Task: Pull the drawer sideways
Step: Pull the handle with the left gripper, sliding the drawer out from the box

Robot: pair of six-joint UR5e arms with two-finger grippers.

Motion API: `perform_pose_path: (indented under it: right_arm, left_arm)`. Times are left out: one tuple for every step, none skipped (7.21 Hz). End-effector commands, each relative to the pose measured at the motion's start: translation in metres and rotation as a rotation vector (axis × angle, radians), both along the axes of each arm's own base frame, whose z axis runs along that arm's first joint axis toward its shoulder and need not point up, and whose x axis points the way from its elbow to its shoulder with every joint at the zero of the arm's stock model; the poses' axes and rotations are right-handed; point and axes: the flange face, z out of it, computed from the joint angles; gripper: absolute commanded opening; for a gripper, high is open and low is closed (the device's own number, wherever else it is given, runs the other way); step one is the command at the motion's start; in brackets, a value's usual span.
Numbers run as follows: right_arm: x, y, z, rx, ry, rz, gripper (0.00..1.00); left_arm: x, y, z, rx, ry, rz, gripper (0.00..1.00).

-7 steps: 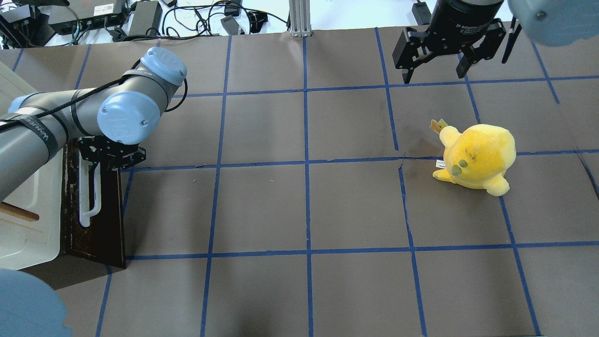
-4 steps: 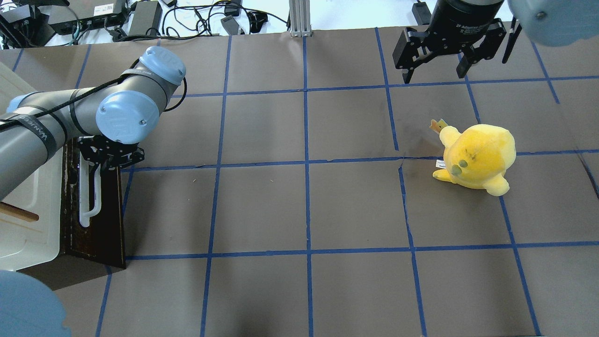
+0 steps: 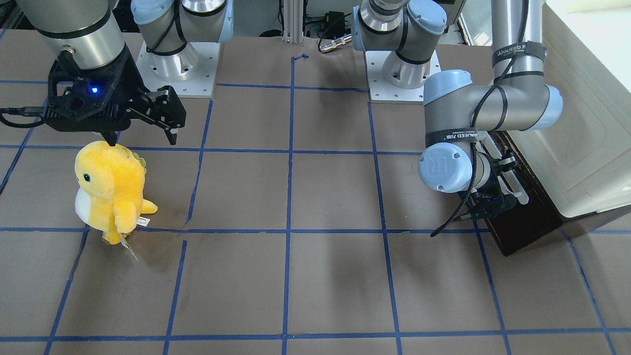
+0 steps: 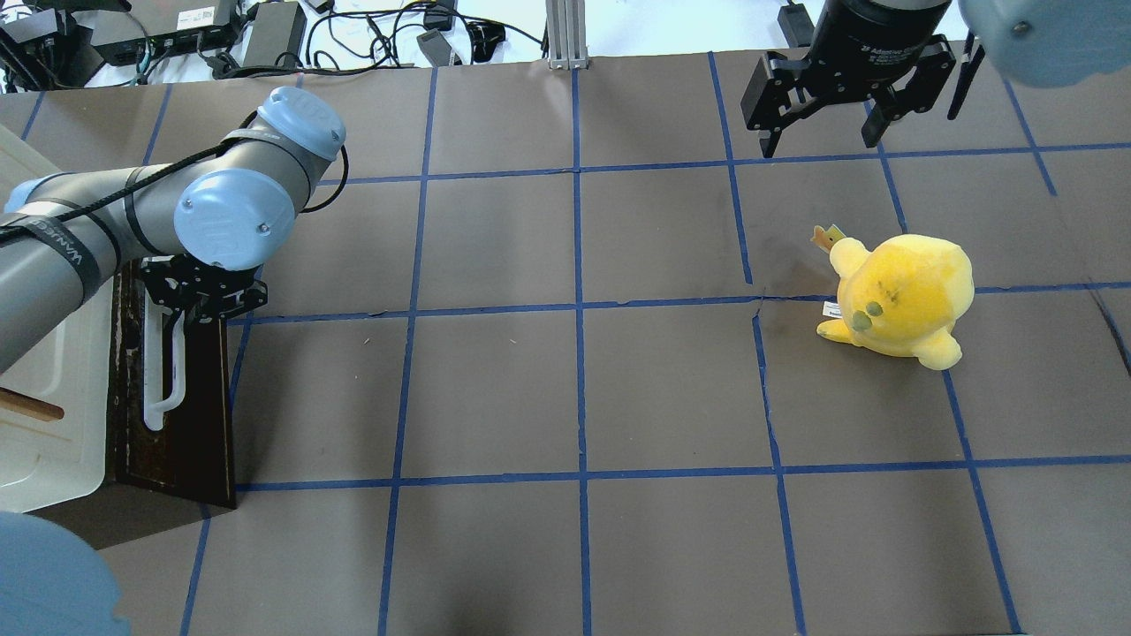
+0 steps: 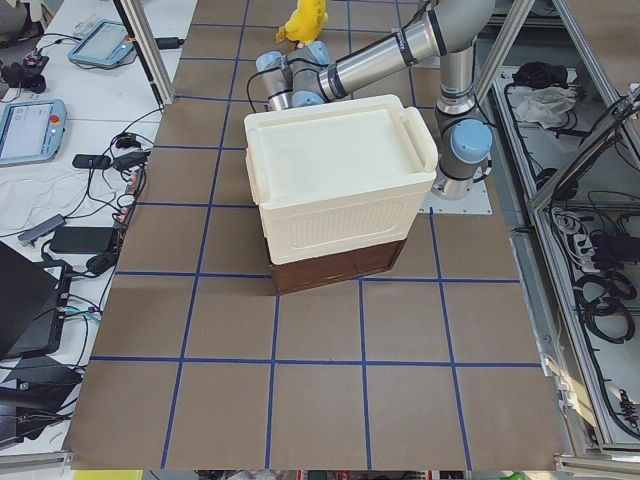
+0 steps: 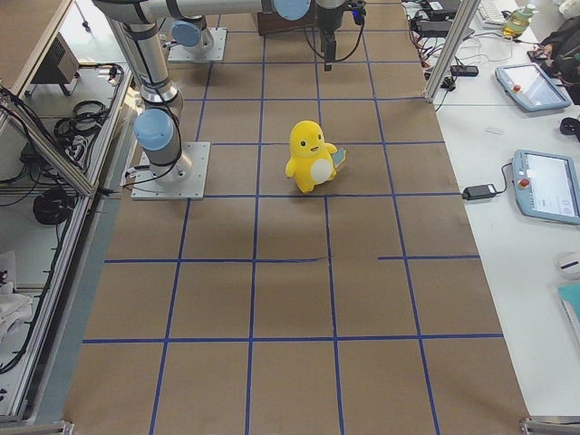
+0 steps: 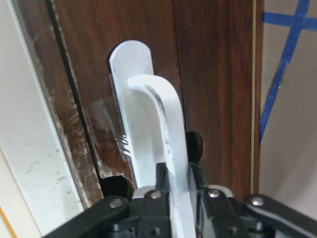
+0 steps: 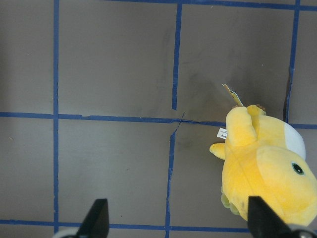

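The drawer is a dark brown wooden front with a long white bar handle, at the table's left under a cream-white cabinet. My left gripper is shut on the far end of the handle. In the left wrist view the fingers clamp the white bar against the brown front. The drawer also shows in the front-facing view with the left gripper at it. My right gripper is open and empty, hovering at the far right.
A yellow plush toy stands on the right side, just near of the right gripper; it also shows in the right wrist view. Blue tape lines grid the brown table. Cables and power bricks lie beyond the far edge.
My left gripper, still on the handle, has shifted a little to the left in the overhead view. The drawer front's top and the cabinet shifted with it. The right arm has not moved.
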Motion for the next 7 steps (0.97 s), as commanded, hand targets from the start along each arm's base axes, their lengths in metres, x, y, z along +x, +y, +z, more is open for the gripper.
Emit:
perform_pose_path:
  right_arm:
    - [0.0000, 0.0000, 0.0000, 0.000, 0.000, 0.000, 1.00]
    - [0.0001, 0.0000, 0.0000, 0.000, -0.001, 0.000, 1.00]
    - [0.0001, 0.0000, 0.0000, 0.000, -0.001, 0.000, 1.00]
    - [0.0001, 0.0000, 0.0000, 0.000, -0.001, 0.000, 1.00]
    - [0.0000, 0.0000, 0.0000, 0.000, 0.000, 0.000, 1.00]
    - [0.0001, 0.0000, 0.0000, 0.000, -0.001, 0.000, 1.00]
    - [0.0001, 0.0000, 0.0000, 0.000, -0.001, 0.000, 1.00]
  left_arm:
    - [0.0049, -0.0006, -0.0007, 0.001, 0.003, 0.011, 0.29]
    - [0.0047, -0.0012, -0.0002, 0.000, 0.006, 0.010, 0.22]
    - [0.0043, -0.0026, 0.0017, -0.005, 0.013, 0.013, 0.00]
    - [0.0043, -0.0034, 0.0016, -0.006, 0.013, 0.013, 0.00]
    - [0.0043, -0.0039, 0.0013, -0.005, 0.013, 0.013, 0.00]
    - [0.0042, -0.0043, -0.0004, -0.004, 0.014, 0.015, 0.00]
    - [0.0043, -0.0051, -0.0014, -0.006, 0.012, 0.018, 0.00]
